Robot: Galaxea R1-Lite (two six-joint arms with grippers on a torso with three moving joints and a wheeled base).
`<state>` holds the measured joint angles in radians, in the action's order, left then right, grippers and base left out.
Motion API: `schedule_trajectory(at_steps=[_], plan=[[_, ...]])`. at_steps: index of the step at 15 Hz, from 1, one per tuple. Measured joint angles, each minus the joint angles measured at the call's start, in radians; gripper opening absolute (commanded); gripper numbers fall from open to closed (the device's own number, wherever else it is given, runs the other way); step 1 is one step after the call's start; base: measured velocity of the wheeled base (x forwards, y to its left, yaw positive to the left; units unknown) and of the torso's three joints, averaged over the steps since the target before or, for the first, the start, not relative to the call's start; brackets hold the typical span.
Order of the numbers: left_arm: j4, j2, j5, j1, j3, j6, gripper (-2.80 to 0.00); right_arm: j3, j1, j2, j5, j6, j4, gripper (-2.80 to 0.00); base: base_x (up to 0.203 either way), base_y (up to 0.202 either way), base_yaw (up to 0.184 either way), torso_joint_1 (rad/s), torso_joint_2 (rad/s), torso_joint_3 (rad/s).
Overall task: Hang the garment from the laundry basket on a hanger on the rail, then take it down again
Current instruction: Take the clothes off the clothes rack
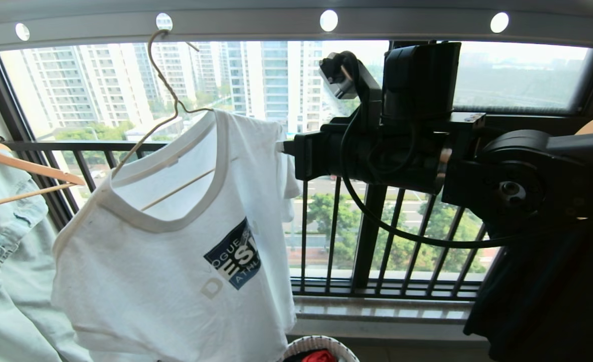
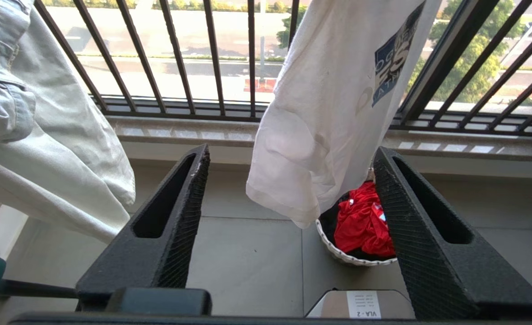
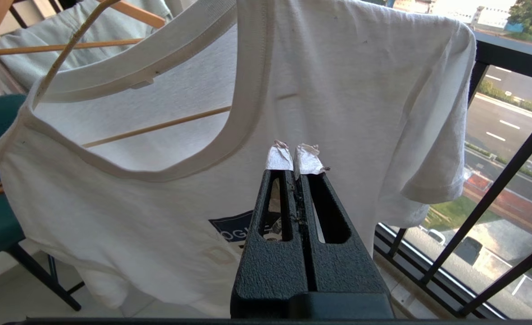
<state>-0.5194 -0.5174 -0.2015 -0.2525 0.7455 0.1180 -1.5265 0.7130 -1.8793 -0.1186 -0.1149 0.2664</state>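
We see the white printed T-shirt (image 1: 175,251) on the beige wire hanger (image 1: 163,95); left tool (image 2: 293,225) spread wide, empty; right tool (image 3: 297,158) fully closed, empty.

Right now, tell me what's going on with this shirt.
The white T-shirt hangs on the wire hanger, hooked through a hole in the rail. The right end effector, fingers shut, is up by the shirt's shoulder; whether it grips fabric is unclear. The left end effector is open and empty, low down, facing the shirt's hem and the laundry basket.
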Motion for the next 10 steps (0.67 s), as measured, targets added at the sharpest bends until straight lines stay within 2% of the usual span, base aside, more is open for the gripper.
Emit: schedule_trajectory(at_steps=[4,6,10], plan=[[0.004,-0.007,0.001,0.017,0.025,0.021,-2.80,0.005,0.002,0.008,-0.001,-0.003,0.003,-2.80,0.000,0.000,0.000,0.000,0.00,0.000],[0.054,0.002,-0.001,0.022,0.033,0.063,-2.80,0.005,0.003,0.009,-0.001,-0.016,0.003,-2.80,0.000,0.000,0.000,0.000,0.00,0.000],[0.105,0.023,-0.004,0.035,0.022,0.064,-2.80,0.035,0.002,0.040,0.012,-0.027,-0.004,-2.80,0.000,0.000,0.000,0.000,0.00,0.000]])
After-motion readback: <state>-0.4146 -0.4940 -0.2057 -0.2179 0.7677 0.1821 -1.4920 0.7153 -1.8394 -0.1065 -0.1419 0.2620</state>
